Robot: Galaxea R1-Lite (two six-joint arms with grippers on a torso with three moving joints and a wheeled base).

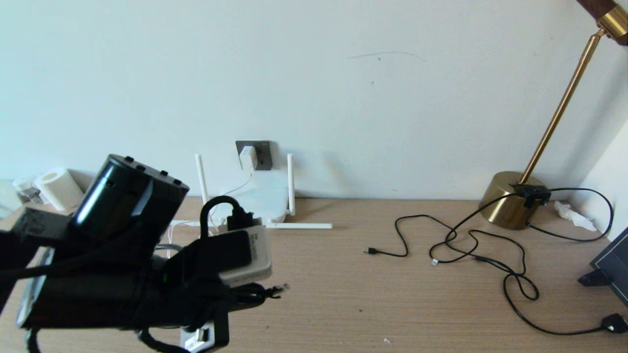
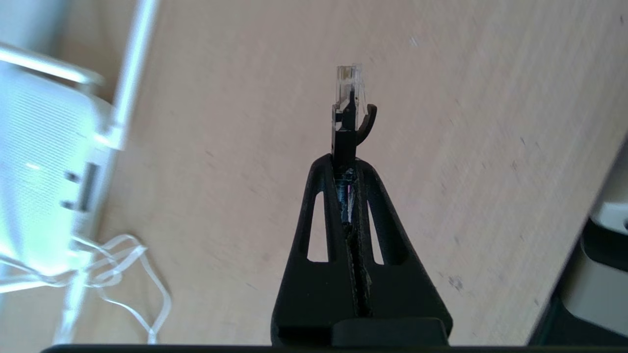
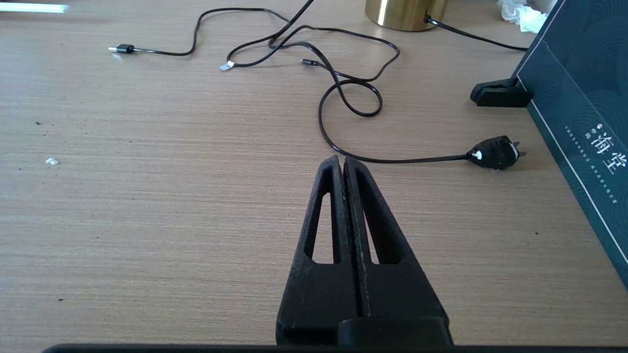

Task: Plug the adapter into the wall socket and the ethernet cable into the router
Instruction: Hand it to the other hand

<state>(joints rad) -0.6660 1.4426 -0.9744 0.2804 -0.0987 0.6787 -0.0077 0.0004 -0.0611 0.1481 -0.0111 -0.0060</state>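
Observation:
The white adapter sits in the dark grey wall socket, and its thin white cord hangs down to the router, a flat white box with stick antennas against the wall. My left gripper hovers above the table in front of the router, shut on the ethernet cable's plug. The clear tip sticks out past the fingertips. In the left wrist view the router lies off to one side with small dark ports. My right gripper is shut and empty over bare table.
A brass lamp base stands at the back right, with thin black cables looping across the table to a black mains plug. A dark box is at the right edge. A white paper roll sits far left.

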